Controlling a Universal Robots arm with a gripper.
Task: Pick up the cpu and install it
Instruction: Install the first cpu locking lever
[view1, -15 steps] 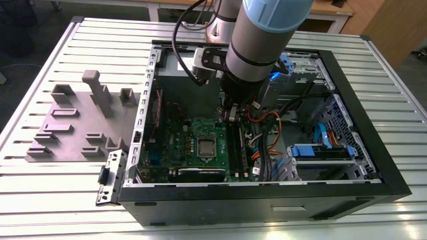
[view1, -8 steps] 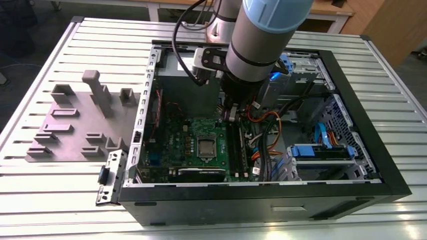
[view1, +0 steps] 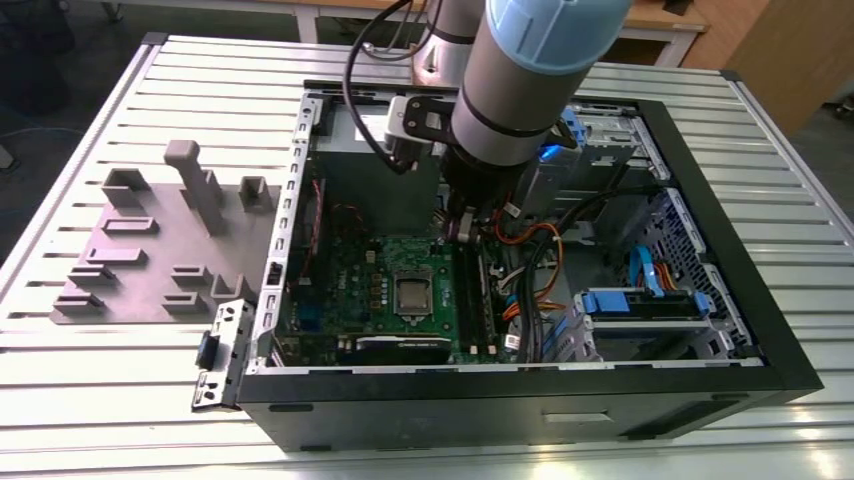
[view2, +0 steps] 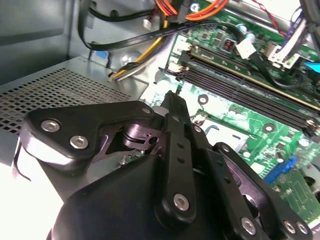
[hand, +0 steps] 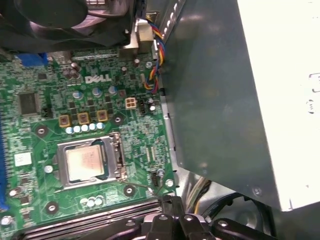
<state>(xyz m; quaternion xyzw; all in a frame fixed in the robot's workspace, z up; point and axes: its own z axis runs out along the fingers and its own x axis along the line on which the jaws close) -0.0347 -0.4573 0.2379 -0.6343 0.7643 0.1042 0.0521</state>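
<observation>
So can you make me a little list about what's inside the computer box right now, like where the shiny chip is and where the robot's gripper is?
chip: the cpu lies flat in the socket frame on the green motherboard
gripper: the gripper hangs inside the computer case, above the board beside the long memory slots, not touching the cpu
holding: nothing seen at its tip
nearby: grey metal box beside the board; orange and yellow cables
outside the case: grey fixture block on the table

An open black computer case (view1: 534, 410) lies on a slatted metal table (view1: 801, 190), its green motherboard (view1: 350, 285) exposed. Orange cables (view1: 523, 236) and blue drive brackets (view1: 643, 303) crowd the exterior view's right; a grey moulded fixture (view1: 154, 250) sits left.
</observation>
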